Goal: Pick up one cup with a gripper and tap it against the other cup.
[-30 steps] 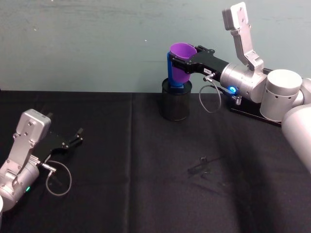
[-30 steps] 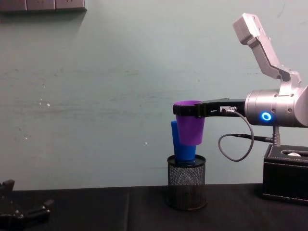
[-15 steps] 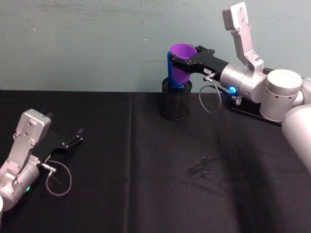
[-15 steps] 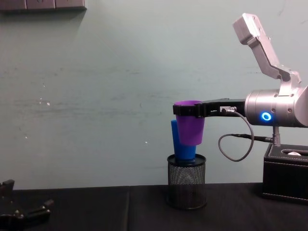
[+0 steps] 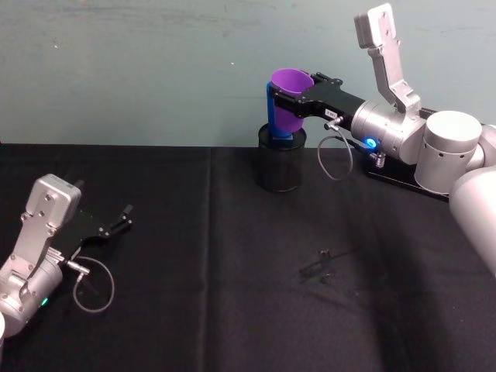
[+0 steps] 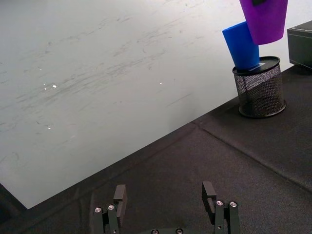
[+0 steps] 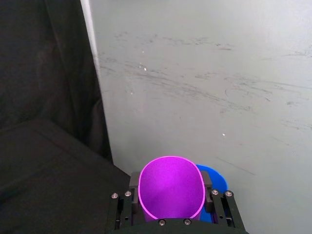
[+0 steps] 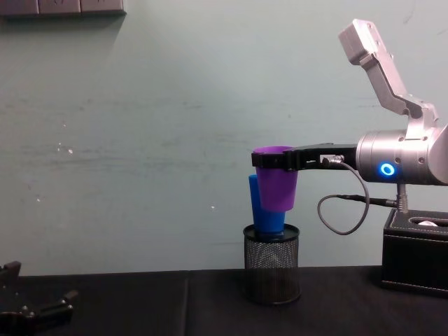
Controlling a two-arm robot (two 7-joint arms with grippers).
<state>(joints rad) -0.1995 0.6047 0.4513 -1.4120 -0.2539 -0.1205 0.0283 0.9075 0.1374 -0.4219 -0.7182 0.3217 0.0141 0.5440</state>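
Pickup looks done, tap is the open question. The right gripper (image 5: 297, 96) is clamped on the purple cup (image 5: 287, 110) just under its rim, one finger on each side (the right wrist view makes this pretty clear, with the open mouth of the cup framed between the two fingers). The cup is held upright in the air, well clear of the black tablecloth (image 5: 232, 271).

Right next to it, on the side away from the arm, the blue cup (image 8: 263, 213) is seen standing on the black wire-mesh pen holder (image 8: 271, 269), with its base on the holder's flat closed top. From the chest view the purple cup's wall overlaps the blue one's upper part, and in the left wrist view the purple cup's lower edge sits right at the blue rim. So the two are touching or just about; actual contact can't be confirmed from these angles.

Judged from that, the lift and approach are finished, and what's left is at most a small nudge sideways to make the tap certain.

The left gripper (image 5: 116, 223) is parked low above the cloth at the robot's left, fingers spread apart, nothing in it, well away from both cups.
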